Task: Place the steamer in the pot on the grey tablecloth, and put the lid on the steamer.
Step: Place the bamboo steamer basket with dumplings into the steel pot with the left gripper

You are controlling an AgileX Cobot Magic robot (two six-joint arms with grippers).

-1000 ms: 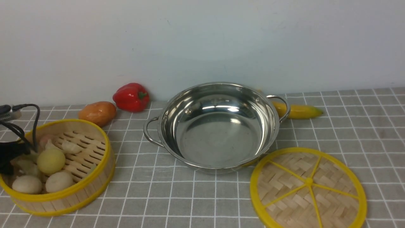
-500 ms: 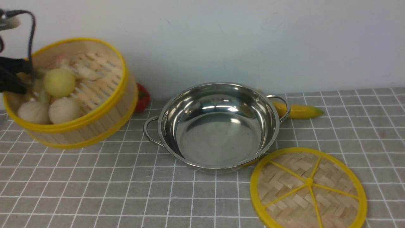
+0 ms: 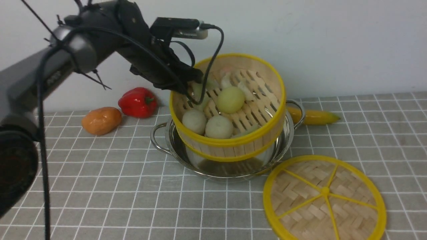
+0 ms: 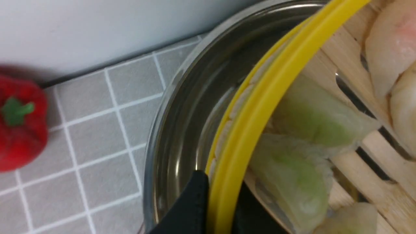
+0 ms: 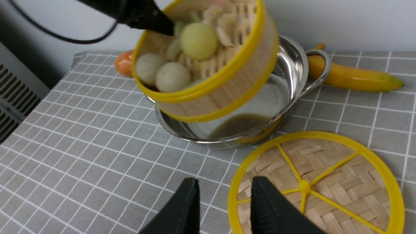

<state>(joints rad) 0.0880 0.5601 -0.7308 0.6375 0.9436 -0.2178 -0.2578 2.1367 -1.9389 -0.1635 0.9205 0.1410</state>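
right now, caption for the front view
The left arm's jaws hold the food-filled bamboo steamer over the steel pot, the woven lid lying nearby on grey checked cloth.

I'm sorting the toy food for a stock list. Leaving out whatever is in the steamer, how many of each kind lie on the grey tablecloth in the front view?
Red pepper: 1
Brown potato-like piece: 1
Yellow banana-like piece: 1
Total: 3
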